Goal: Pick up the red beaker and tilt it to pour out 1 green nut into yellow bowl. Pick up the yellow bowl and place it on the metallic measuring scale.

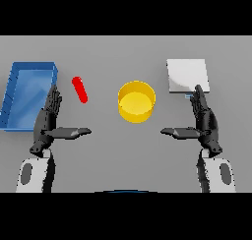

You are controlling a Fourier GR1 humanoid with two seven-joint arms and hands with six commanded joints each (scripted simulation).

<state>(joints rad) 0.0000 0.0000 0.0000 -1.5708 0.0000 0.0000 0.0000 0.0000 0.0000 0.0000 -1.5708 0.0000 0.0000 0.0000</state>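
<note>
Left hand hovers flat, fingers straight and holding nothing, thumb out toward three o'clock. The red beaker stands near, at about three o'clock from its fingertips, long axis seeming to run eleven to five. Yellow bowl sits centre; right hand, likewise open and empty, waits below the metallic scale.

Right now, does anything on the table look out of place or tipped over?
The red beaker only looks tilted from this angle: it stands upright on the table between the blue tray and the yellow bowl. No nut shows anywhere. Both robot hands, left and right, are open and hold nothing.
</note>
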